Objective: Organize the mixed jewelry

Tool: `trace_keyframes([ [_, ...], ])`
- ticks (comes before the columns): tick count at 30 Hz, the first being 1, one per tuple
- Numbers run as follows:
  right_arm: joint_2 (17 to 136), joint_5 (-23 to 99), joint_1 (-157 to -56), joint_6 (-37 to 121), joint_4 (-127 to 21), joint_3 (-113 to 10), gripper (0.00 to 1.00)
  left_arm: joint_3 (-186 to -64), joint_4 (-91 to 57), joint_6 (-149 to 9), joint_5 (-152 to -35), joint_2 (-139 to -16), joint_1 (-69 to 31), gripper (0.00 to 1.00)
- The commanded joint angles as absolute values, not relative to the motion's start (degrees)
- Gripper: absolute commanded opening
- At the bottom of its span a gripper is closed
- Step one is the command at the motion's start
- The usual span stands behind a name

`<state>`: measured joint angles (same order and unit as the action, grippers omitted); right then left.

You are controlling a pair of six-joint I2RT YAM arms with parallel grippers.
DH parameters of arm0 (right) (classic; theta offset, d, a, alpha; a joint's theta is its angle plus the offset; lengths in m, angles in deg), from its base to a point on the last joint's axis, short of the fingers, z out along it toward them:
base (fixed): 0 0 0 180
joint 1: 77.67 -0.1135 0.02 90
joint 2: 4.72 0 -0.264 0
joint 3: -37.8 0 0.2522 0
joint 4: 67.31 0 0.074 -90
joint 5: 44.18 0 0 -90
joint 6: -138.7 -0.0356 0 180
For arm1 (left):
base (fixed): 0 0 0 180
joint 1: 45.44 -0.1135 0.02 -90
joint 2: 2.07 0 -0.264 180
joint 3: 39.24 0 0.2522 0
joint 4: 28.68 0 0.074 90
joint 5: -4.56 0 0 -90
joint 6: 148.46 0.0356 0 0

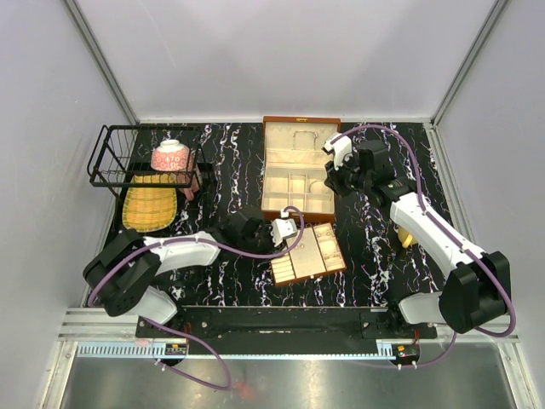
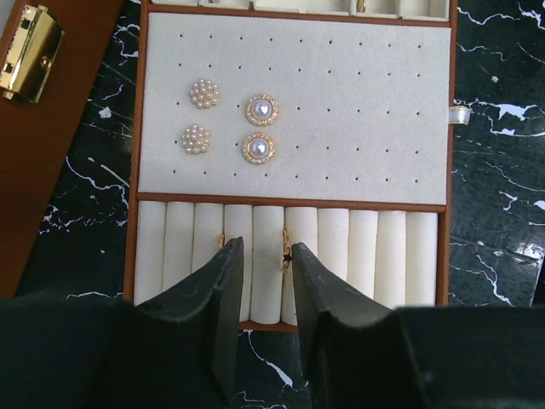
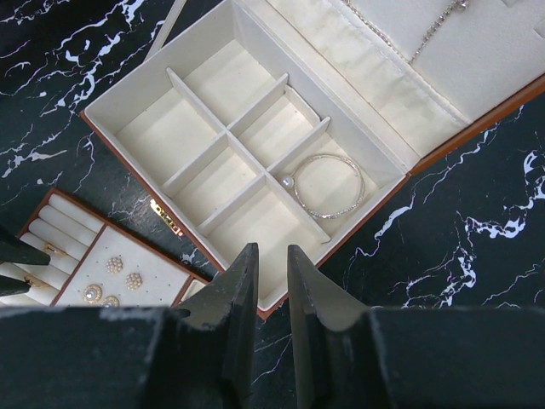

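Left gripper (image 2: pixel 261 247): hangs over the left end of the tray (image 2: pixel 366 128), fingers apart, nothing between them.
Rings (image 2: pixel 286 251): two small gold ones tucked into the tray's white rolls, one right by each fingertip.
Earrings (image 2: pixel 261 110): four on the dotted pad just past the rolls. Two are pearl clusters on the far side, two are gold-rimmed pearls on the near side, laid out in a neat square.
Box (image 3: pixel 170 128): open on the marble (image 1: pixel 230 162), just beyond the tray, with cream dividers inside.
Right gripper (image 3: pixel 272 249): over the box's right edge, fingers almost together with a thin gap, gripping nothing.
Bangle (image 3: pixel 358 192): pale loop lying flat in one compartment on the lid side of the box.
Chain (image 3: pixel 426 34): fine one lying on the lid lining.
Cup (image 1: pixel 407 236): yellow, mostly hidden under the right arm.
Rack (image 1: pixel 111 158): black wire, far left corner, with a bowl (image 1: pixel 170 155) in it.
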<state>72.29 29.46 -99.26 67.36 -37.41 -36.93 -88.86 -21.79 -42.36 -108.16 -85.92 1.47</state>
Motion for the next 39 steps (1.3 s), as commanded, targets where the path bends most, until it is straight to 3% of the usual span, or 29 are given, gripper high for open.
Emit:
trace_keyframes([
  [1, 71.13, 29.65, -98.94, 67.43, -39.31, -36.52, 0.26, -91.06, -23.18, -42.64, -109.88, -87.14, 1.76, 0.33],
  [10, 70.69, 29.74, -98.94, 67.6, -39.4, -35.99, 0.26, -91.23, -23.09, -42.82, -110.23, -88.11, 1.67, 0.27],
  [25, 70.78, 29.73, -98.94, 67.43, -39.84, -35.46, 0.26, -90.44, -22.92, -42.55, -111.37, -88.38, 1.76, 0.04],
  [39, 71.21, 30.17, -98.94, 67.6, -39.92, -35.55, 0.26, -89.57, -21.86, -42.29, -112.86, -88.99, 2.02, 0.0],
])
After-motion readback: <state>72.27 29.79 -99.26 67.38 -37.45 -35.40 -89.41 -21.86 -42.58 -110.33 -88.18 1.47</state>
